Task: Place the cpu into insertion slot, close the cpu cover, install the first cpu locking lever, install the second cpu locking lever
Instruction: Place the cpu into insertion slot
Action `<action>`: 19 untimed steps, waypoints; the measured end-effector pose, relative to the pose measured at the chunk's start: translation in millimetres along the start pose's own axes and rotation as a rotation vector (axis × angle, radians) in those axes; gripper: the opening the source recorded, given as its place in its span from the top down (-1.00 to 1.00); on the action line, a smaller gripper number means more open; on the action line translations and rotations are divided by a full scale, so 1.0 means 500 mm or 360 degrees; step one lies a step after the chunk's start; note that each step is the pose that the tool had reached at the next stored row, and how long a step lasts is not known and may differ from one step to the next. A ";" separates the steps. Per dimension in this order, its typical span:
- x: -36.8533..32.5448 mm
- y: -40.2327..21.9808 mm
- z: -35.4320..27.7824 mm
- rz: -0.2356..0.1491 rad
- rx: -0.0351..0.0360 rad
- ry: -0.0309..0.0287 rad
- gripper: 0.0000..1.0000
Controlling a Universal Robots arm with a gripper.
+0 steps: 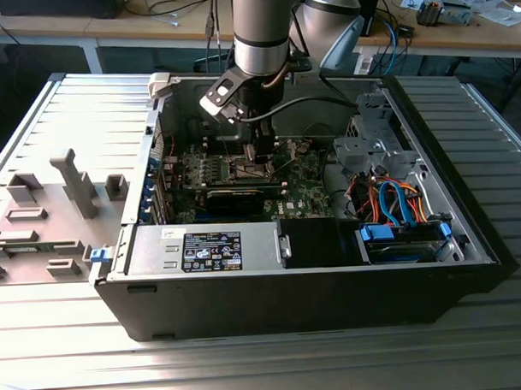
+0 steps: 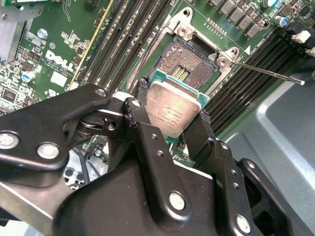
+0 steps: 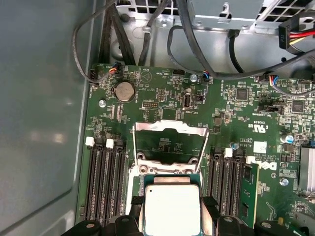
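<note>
The open computer chassis (image 1: 247, 298) holds the motherboard (image 3: 162, 93), and the tool (image 2: 173, 104) hangs low over it. The tool is clamped on the cpu (image 2: 170, 110), its two fingers (image 2: 142, 91) bearing on opposite edges.

The cpu cover (image 3: 171, 127) stands raised just beyond the fingertips. The insertion slot (image 2: 189, 61) lies directly ahead of and below the fingertips, with its contact field exposed. The cpu is close above the slot's near edge and appears not yet seated.

**Hazards (judgement)**
- A tilted or offset descent could press a cpu corner into the contact field and bend contacts.
- The hold is on thin edges only, so the cpu may slip or rotate.
- The fingers may foul the raised cover or the memory sockets flanking the tool.
- A locking lever (image 2: 266, 72) lies beside the slot and may catch.

**Orientation**
The metallic face points back toward the tool. The plate is square, so it has no dominant long axis. In the first wrist view its edges run roughly parallel to the slot's rim.
</note>
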State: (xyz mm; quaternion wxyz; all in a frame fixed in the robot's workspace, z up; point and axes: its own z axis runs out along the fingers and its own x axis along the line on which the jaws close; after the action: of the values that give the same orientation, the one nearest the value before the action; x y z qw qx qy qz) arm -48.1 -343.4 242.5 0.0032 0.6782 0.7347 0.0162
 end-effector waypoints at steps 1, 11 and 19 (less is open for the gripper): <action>0.000 0.000 0.000 0.0012 0.0000 -0.00003 -0.08; 0.000 0.000 0.000 0.0070 -0.0001 -0.00020 -0.08; 0.000 -0.003 0.000 0.0071 -0.0001 -0.00020 -0.08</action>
State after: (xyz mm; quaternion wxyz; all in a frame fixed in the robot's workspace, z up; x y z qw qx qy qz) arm -49.6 -343.4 242.3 0.0036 0.6943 0.7195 0.0161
